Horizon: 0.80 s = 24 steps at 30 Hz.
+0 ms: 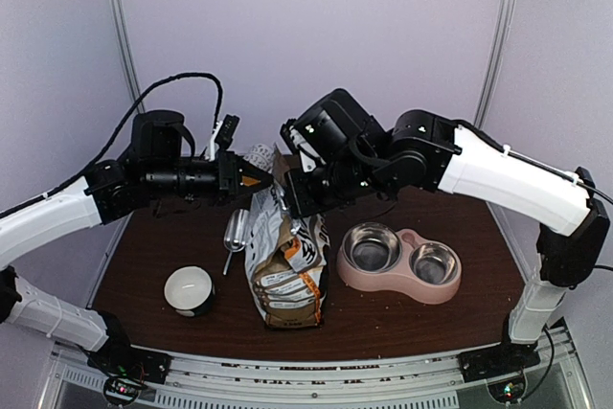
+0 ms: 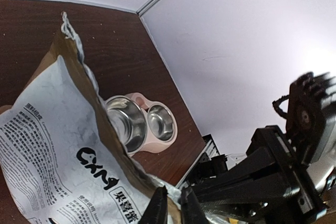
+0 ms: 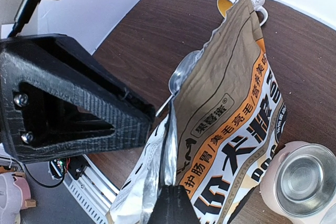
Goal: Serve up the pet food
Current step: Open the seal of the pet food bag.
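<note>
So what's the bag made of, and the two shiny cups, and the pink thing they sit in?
The bag looks like printed plastic film with a silvery foil lining: it crinkles, and its inner edge gleams. The cups are probably steel, since they are grey and mirror-bright. The holder is likely plastic, as it looks smooth, rounded and evenly pink.

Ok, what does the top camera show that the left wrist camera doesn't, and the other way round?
Top only: the white bowl and the metal scoop left of the bag. Left wrist only: the black logo and small print on the bag's white face, close enough to make out. Both: the bag, the pink double bowl with empty steel cups, and the dark table. No kibble shows in either.
</note>
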Tool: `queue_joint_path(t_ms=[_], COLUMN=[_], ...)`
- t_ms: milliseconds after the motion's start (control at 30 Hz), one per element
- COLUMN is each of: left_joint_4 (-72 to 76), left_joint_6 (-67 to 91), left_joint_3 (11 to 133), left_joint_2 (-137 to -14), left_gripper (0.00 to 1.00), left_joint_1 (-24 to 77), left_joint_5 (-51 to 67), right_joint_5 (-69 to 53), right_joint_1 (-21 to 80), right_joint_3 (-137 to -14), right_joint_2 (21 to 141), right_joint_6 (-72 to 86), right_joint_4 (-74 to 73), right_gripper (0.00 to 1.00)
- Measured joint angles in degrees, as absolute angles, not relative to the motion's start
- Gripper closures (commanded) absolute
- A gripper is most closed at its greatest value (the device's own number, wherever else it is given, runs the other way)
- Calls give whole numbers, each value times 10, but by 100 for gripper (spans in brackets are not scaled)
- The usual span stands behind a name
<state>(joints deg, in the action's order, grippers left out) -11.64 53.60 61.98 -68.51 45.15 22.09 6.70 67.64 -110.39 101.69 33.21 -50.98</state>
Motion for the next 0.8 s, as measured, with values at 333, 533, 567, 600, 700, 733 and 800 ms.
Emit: queue_joint_path(t_ms=[333, 533, 567, 600, 700, 733, 800], left_joint_4=[-139, -168, -177, -187, -207, -215, -225], left_joint_6=[530, 524, 523, 522, 518, 516, 511], left_joint_3=[657, 660, 660, 660, 661, 661, 665], left_joint_2=[-716, -717, -717, -717, -717, -717, -721], left_gripper=[71, 70, 70, 71, 71, 71, 71], left_joint_1=[451, 451, 451, 451, 451, 453, 455], left_joint_5=[231, 243, 245, 248, 252, 254, 256], right_joint_5=[57, 57, 57, 57, 57, 57, 56], right_joint_1=[675, 675, 675, 675, 675, 675, 675], right_joint_3=[-1104, -1104, -1104, -1104, -1104, -1104, -1104], right_joint_2=[1017, 1016, 1016, 1016, 1016, 1016, 1016], right_joint_6=[332, 332, 332, 332, 332, 332, 332], right_joint_4=[-504, -504, -504, -504, -504, -504, -504], right_gripper=[100, 100, 100, 100, 100, 100, 100])
